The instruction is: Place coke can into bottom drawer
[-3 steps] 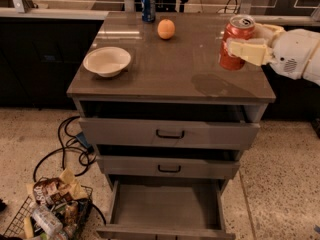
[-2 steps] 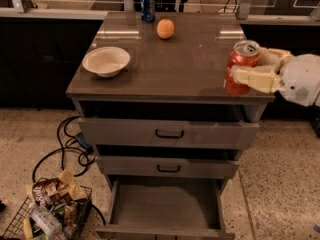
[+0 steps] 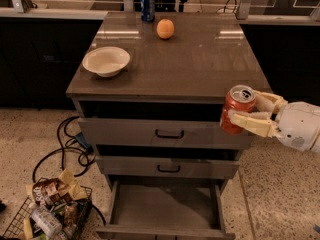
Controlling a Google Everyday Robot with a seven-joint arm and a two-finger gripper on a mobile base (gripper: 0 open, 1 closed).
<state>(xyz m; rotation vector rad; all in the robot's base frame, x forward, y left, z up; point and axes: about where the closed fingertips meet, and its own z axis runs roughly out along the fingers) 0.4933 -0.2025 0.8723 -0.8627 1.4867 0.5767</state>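
Observation:
The coke can (image 3: 237, 109), red with a silver top, is held upright in my gripper (image 3: 248, 113), whose cream fingers are shut on it from the right. It hangs in the air in front of the cabinet's right front corner, level with the top drawer. The bottom drawer (image 3: 165, 208) is pulled out below, an open shallow grey tray, down and to the left of the can.
The cabinet top (image 3: 200, 59) carries a white bowl (image 3: 106, 60), an orange fruit (image 3: 165, 28) and a blue soda can (image 3: 147, 5). The two upper drawers (image 3: 169, 133) have black handles. A wire basket of snacks (image 3: 47, 214) and black cables (image 3: 65, 149) lie on the floor at left.
My gripper has carried the coke can down and forward, from above the cabinet top's right side to in front of the cabinet's right front edge.

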